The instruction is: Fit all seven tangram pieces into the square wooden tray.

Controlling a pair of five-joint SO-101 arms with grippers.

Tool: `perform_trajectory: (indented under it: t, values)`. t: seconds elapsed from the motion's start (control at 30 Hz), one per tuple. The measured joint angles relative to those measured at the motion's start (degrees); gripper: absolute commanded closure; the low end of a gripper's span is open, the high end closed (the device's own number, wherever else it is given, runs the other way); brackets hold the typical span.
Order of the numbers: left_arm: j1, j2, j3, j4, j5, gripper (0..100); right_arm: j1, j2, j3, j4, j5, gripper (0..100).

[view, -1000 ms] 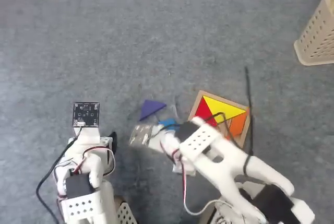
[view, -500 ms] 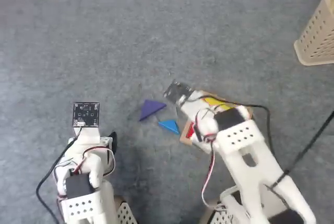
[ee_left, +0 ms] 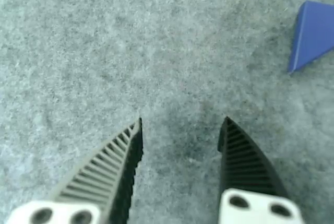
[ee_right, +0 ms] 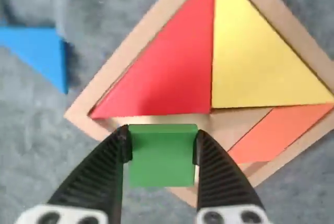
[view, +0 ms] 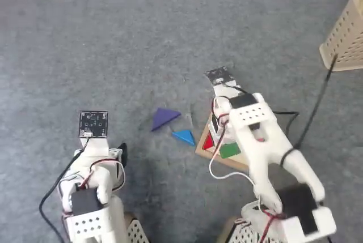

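1. My right pincer [ee_right: 162,134] is pinching the green square [ee_right: 162,156] by two opposite sides and holding it over the wooden tray's [ee_right: 122,62] near corner, just against a short edge of the red triangle [ee_right: 167,78].
2. A second ago this arm was off the tray, by its near edge. It has since swung across, so the green square has gone from outside the tray to right above its open gap.
3. I take that as the carry being done and the placing about to start. The square looks roughly lined up with the red edge, but it isn't seated yet.
4. Inside the tray, the yellow triangle [ee_right: 250,62] sits flush against the red one, with the orange piece [ee_right: 271,132] below it.
5. Just outside the tray lies the blue triangle [ee_right: 42,51], and the purple triangle [view: 165,118] is a little farther out. Neither has shifted, and both have yet to go in.
6. My left pincer [ee_left: 180,130] is spread and holds nothing. It hasn't moved, and it hangs over the grey bench [view: 113,45] well apart from the tray, past the purple triangle.
7. I can't make out any readable brand, label or writing. The dark board [view: 93,124] on the left wrist shows dots, not words.
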Motion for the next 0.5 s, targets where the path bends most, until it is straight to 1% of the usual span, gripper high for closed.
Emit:
perform_trajectory:
  t: [0.27,0.43,0.5]
  values:
    - [0.0,0.0,0.0,0.0,0.0,77,2.4,1.1,-0.4,-1.1,-1.0,97.7]
    - [0.0,0.0,0.0,0.0,0.0,77,2.2,1.1,-0.4,-1.1,0.7,85.3]
    - [0.0,0.0,0.0,0.0,0.0,77,2.4,1.1,-0.4,-1.1,1.1,84.1]
